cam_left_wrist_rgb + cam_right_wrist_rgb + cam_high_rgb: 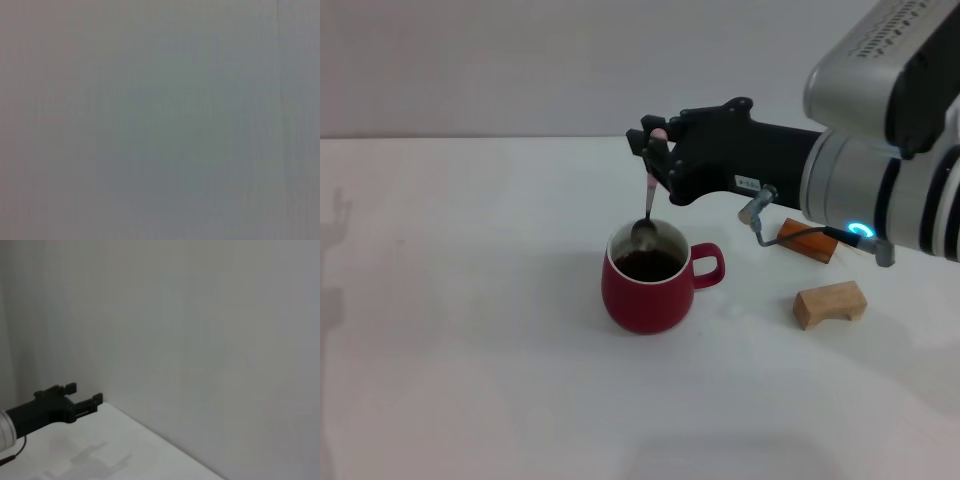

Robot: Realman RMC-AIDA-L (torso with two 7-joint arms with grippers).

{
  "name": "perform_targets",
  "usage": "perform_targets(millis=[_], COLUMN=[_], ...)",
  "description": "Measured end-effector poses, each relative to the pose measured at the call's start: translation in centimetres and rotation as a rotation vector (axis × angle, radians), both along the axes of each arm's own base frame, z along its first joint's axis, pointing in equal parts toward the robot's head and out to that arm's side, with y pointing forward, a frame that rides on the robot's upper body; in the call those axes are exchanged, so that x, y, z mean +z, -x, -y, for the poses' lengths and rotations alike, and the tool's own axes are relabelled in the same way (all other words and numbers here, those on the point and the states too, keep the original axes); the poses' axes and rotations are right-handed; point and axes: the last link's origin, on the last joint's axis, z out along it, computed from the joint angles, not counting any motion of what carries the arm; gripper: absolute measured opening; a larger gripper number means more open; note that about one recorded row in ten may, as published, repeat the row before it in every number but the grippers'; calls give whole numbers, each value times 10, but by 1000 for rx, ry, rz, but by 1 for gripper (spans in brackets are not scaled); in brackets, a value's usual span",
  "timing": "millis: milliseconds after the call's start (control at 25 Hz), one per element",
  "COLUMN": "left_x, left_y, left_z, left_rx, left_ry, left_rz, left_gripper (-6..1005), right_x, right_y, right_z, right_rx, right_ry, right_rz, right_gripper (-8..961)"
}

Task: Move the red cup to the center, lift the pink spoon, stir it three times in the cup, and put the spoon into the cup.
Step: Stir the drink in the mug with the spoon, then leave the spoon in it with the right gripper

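Item: red cup [645,290], standing near the middle of the white table [470,350], handle toward the robot's right, dark liquid inside. Item: pink spoon [647,210], hanging upright, its metal bowl at the cup's far rim just above the liquid, its pink end pinched in the closed right gripper [654,140]. Left gripper appears only in the right wrist view [82,399], jaws apart, holding nothing. Two wooden blocks [830,303] lie to the right, well apart from the cup. Risks: the thin handle may twist in the pinch; a wide stir could knock the rim, tipping or splashing. Writing: a small white label on the right gripper, probably printed, unreadable.
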Motion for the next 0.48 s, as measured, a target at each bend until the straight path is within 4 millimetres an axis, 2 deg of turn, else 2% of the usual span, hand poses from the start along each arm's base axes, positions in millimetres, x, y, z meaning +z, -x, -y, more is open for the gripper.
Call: perform_targets(millis=[480], left_x=[0], left_y=[-1], left_z=[-1], left_rx=[-4], left_ry=[-1], left_rz=[0], left_gripper=[847], right_x=[-10], right_y=[-5], right_z=[-12], right_rx=[-26], right_ry=[57], right_rz=[37], right_gripper=[135])
